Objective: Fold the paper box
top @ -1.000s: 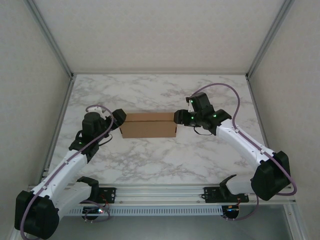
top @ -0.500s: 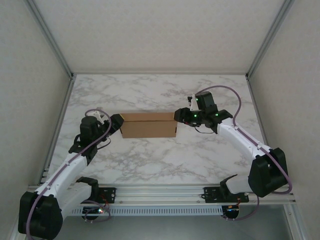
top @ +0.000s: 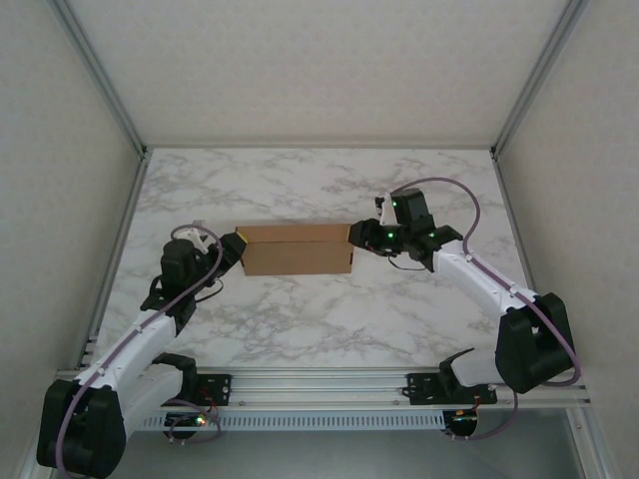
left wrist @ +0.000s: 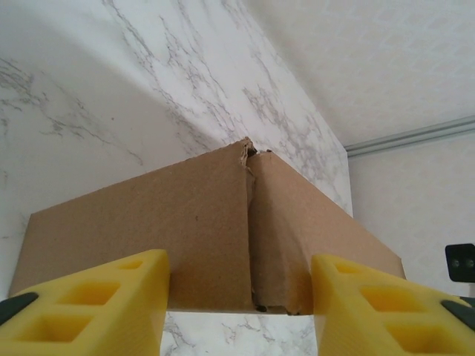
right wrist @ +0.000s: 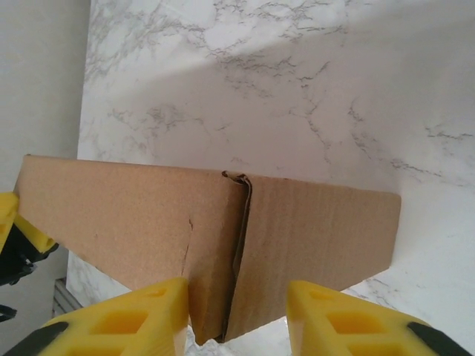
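Half-open left gripper [left wrist: 239, 267] and right gripper [right wrist: 237, 289] are straddling, not yet clamping, the end folds, likely the stiffest holds, of the light, crushable brown cardboard paper box [top: 298, 249].

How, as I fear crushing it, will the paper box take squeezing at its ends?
Probably light yet stiff: the paper box is thin cardboard holding its folded shape. Its end seam gapes, so hard squeezing may buckle it.

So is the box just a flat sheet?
No, the paper box stands folded up, two brown walls meeting at a corner.
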`<state>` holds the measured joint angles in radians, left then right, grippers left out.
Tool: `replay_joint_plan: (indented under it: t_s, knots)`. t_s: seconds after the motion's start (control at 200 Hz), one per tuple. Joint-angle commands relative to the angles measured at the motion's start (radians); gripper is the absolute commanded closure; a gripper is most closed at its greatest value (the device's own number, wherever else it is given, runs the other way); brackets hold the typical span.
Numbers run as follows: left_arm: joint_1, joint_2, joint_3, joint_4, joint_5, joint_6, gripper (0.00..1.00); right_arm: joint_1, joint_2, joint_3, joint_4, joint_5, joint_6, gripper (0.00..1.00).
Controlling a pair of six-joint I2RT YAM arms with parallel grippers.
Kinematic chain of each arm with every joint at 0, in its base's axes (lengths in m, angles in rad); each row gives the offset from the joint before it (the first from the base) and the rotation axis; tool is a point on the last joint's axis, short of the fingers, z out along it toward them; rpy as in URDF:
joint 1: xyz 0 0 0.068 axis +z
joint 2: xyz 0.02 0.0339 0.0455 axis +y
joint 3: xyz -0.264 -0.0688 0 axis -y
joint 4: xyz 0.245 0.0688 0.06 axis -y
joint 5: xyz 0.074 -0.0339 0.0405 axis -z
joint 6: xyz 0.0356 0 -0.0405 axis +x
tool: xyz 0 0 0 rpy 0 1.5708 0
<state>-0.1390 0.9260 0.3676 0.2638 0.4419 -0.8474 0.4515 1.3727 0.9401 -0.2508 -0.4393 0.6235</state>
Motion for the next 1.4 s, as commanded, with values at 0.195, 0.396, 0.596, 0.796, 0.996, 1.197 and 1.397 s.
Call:
replay_joint_plan:
  t_s: [0.195, 0.396, 0.596, 0.796, 0.996, 1.197, 1.397]
  knots:
    - [0.011, 0.029, -0.047, -0.017, -0.005, -0.033, 0.57, -0.029, 0.072, -0.130, 0.084, -0.098, 0.118, 0.74]
    - [0.010, 0.031, -0.015, -0.053, -0.018, -0.007, 0.58, -0.032, 0.020, -0.081, 0.057, -0.129, 0.073, 0.60]
    - [0.013, 0.038, 0.001, -0.076, -0.021, 0.008, 0.57, -0.065, -0.020, -0.007, 0.016, -0.134, 0.079, 0.54]
    - [0.012, 0.045, 0.005, -0.077, -0.017, 0.011, 0.57, -0.084, -0.002, 0.011, 0.017, -0.152, 0.081, 0.56]
    - [0.012, 0.058, 0.021, -0.086, -0.011, 0.021, 0.57, -0.083, 0.036, 0.002, 0.019, -0.149, 0.085, 0.59]
    - [0.012, 0.068, 0.030, -0.090, -0.009, 0.024, 0.56, -0.090, 0.076, -0.027, -0.012, -0.100, 0.099, 0.64]
    - [0.012, 0.069, 0.043, -0.105, -0.012, 0.037, 0.56, -0.109, 0.092, -0.080, 0.060, -0.151, 0.144, 0.68]
